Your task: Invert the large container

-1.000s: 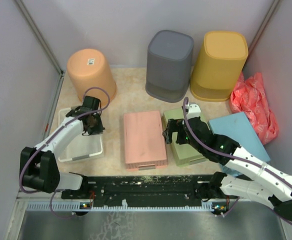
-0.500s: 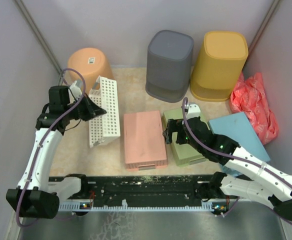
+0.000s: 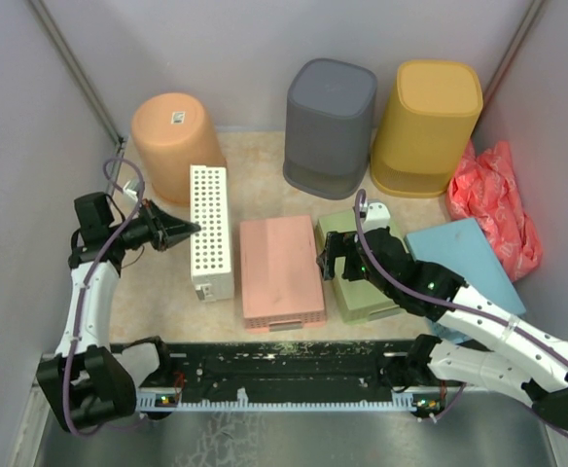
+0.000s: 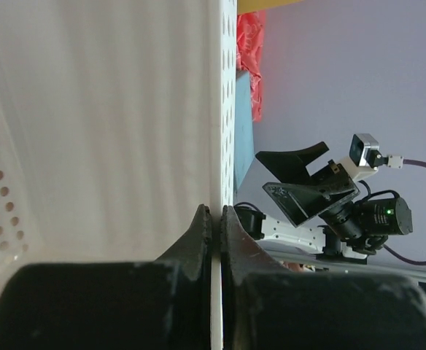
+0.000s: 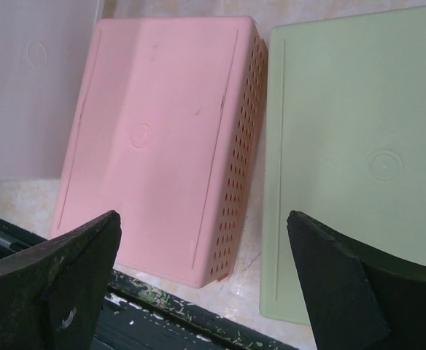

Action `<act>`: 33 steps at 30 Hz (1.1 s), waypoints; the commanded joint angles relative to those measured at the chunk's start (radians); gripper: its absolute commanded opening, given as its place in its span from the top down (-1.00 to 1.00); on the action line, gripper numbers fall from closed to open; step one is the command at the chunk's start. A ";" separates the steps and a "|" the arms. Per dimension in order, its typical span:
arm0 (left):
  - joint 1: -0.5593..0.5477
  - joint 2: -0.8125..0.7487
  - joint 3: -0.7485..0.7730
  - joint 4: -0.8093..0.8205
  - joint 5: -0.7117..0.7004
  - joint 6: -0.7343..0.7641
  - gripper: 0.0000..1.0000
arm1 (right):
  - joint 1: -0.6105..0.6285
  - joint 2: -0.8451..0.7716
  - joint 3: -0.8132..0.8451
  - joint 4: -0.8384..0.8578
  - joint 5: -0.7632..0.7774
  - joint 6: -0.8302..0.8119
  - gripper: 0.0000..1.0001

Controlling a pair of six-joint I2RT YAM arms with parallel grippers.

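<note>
White perforated container (image 3: 211,229) (image 4: 89,109) standing on one long side at the left of the tabletop (image 3: 255,185), a hole-covered wall uppermost, its smooth base turned toward the pink container (image 3: 279,268) (image 5: 162,138) just beside it, its open mouth toward the left gripper (image 3: 182,232) (image 4: 213,219). Jaws of that gripper clamped on the container's thin wall at the rim, one finger on either face. Pink container and green container (image 3: 362,302) (image 5: 351,146) side by side at centre, both bottom-up, a narrow gap between. Right gripper (image 3: 328,261) (image 5: 203,219) low over that pair, jaws wide apart. Along the back, orange bucket (image 3: 172,136), grey bin (image 3: 331,122) and yellow bin (image 3: 428,122), all mouth-down, insides hidden. Red bag (image 3: 493,199) and blue panel (image 3: 469,253) at the right edge.
</note>
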 commanded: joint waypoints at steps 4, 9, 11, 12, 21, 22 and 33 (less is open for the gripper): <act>0.088 0.062 -0.120 0.033 0.059 0.059 1.00 | 0.008 -0.022 0.030 0.016 0.003 -0.018 -0.93; 0.114 0.066 -0.037 -0.223 -0.173 0.266 1.00 | 0.008 -0.026 0.038 0.003 0.002 -0.024 -0.93; 0.116 0.064 0.012 -0.312 -0.311 0.325 1.00 | 0.008 -0.030 0.032 0.006 0.003 -0.026 -0.93; 0.116 0.062 0.033 -0.347 -0.375 0.350 0.99 | 0.008 -0.030 0.029 0.008 0.000 -0.027 -0.93; 0.117 -0.023 0.099 -0.522 -0.931 0.405 0.33 | 0.008 -0.005 0.043 0.012 -0.019 -0.058 -0.93; 0.116 -0.034 0.091 -0.522 -0.959 0.399 0.33 | 0.008 -0.003 0.044 0.016 -0.021 -0.060 -0.93; 0.116 -0.046 0.091 -0.540 -1.109 0.318 -0.63 | 0.008 -0.001 0.042 0.025 -0.033 -0.057 -0.93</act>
